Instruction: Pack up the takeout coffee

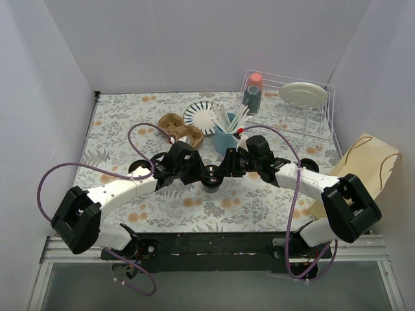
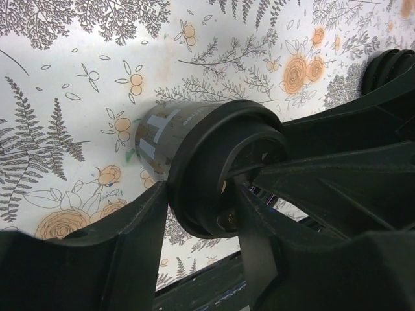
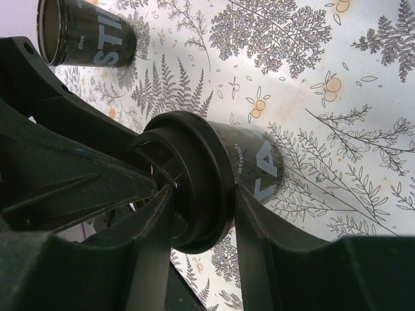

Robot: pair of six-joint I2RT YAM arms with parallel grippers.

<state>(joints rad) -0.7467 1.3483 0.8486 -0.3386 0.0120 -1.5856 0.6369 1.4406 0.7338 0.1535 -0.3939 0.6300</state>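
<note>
The left gripper (image 2: 201, 194) is pinching the black lid (image 2: 214, 129) and the right gripper (image 3: 202, 197) is clamping it too, both grasping the dark coffee cup (image 1: 212, 179) that is standing on the table (image 1: 130, 123) just in front of the blue straw holder (image 1: 224, 139).

Top view: lidded cup (image 1: 211, 179) mostly hidden under left gripper (image 1: 196, 173) and right gripper (image 1: 227, 172).
Left wrist view: cup lettering blurred, unreadable. Whether the left jaws press the cup cannot be told.
Right wrist view: second cup (image 3: 87, 32) cut off by top edge; print shows "STI" only.
</note>
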